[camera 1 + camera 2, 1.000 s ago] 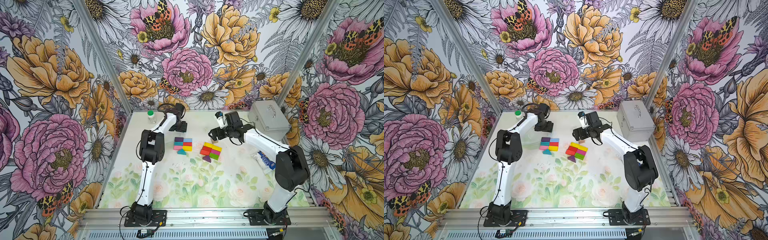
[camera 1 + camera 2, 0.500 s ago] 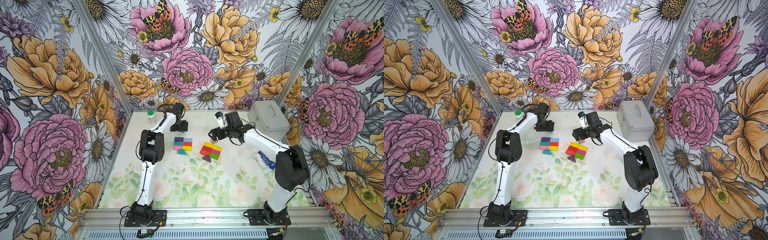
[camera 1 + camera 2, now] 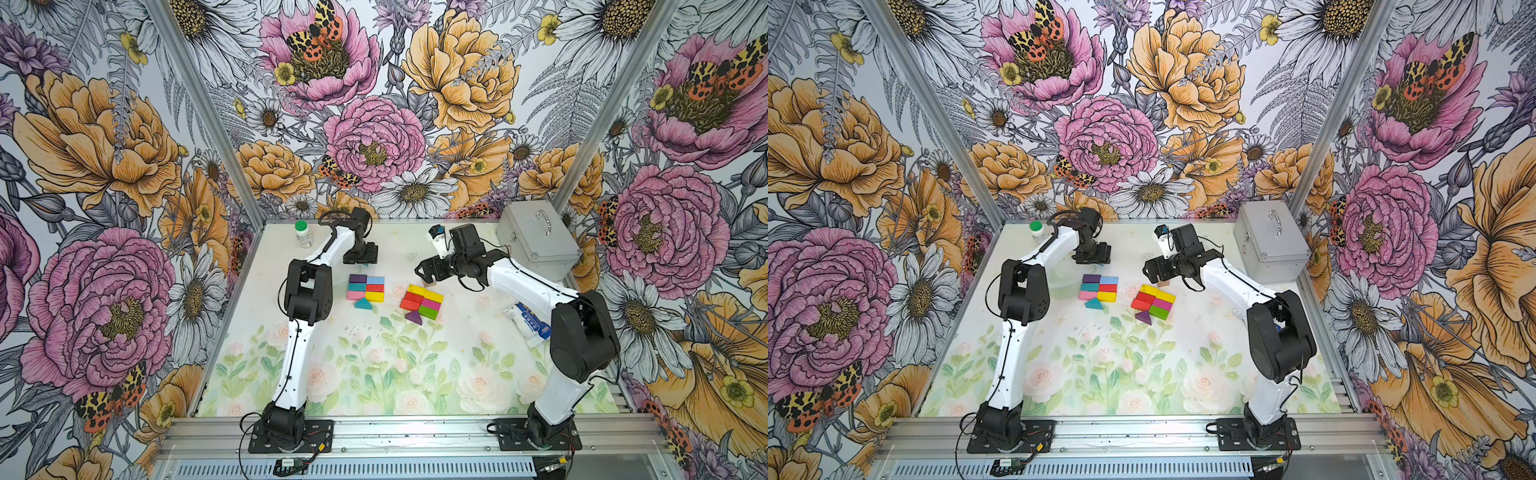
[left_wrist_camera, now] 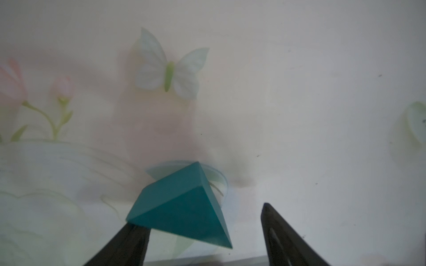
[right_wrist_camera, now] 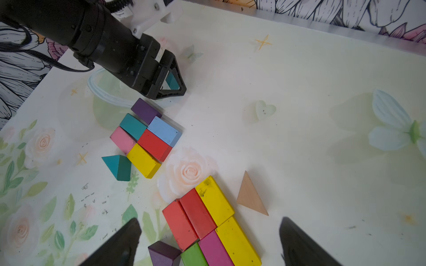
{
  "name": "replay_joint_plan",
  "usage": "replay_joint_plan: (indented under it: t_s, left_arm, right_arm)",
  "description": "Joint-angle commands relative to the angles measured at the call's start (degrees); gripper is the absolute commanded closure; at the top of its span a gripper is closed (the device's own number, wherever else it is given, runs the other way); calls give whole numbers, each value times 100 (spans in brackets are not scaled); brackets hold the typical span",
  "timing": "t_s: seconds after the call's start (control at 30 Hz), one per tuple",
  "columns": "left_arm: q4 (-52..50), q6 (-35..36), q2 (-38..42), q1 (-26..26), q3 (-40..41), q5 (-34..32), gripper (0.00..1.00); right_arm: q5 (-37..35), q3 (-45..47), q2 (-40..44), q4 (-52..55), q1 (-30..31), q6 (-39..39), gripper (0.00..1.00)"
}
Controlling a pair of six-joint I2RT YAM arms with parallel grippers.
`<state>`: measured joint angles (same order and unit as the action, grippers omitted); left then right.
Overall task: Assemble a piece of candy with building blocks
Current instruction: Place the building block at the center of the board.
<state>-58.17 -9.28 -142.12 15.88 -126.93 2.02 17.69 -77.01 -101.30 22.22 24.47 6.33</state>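
— Looking at the left hand (image 4: 200,216): is it gripping anything?
— Not that I can see. Its fingers stand apart around a teal triangle (image 4: 182,207). The block leans on one finger, and a clear gap shows before the other. That is toward the far side of the bench (image 5: 299,115).
— And the right hand (image 5: 209,222)?
— Wide open and empty, hanging over the group of bricks nearer to it.
— Where do the bricks lie?
— In two tight groups mid-bench, near each other but apart. One packs a purple brick (image 5: 145,110), light blue brick (image 5: 164,131), teal brick (image 5: 132,126), red brick (image 5: 154,145), pink brick (image 5: 122,140) and yellow brick (image 5: 143,161) in two rows. A second teal triangle (image 5: 117,167) sits at the pink and yellow end. The other group has two red bricks (image 5: 179,223), two yellow bricks (image 5: 214,198), a magenta brick (image 5: 214,251) and a green brick (image 5: 193,255). A purple triangle (image 5: 163,253) sits at its green end.
— Any loose piece?
— A tan triangle (image 5: 250,198) lies flat just beside that group's farther yellow brick.
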Motion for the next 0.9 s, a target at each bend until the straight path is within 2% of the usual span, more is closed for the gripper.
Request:
replay_joint_plan:
  t_s: [0.0,0.3,0.5,0.87]
  left_arm:
    - [43,13,-109,38,-247,84,25]
    - [34,80,-271,98,-475,-60,25]
    - [34,127,-3,58,-77,-458,24]
    - [43,154,289,-94,316,-547,24]
  right_arm:
    - [162,73,206,-205,50,-32,5]
    - [83,126,338,-200,49,-58,5]
    - [77,95,271,-205,49,-61,5]
    - [68,86,225,-207,52,-61,5]
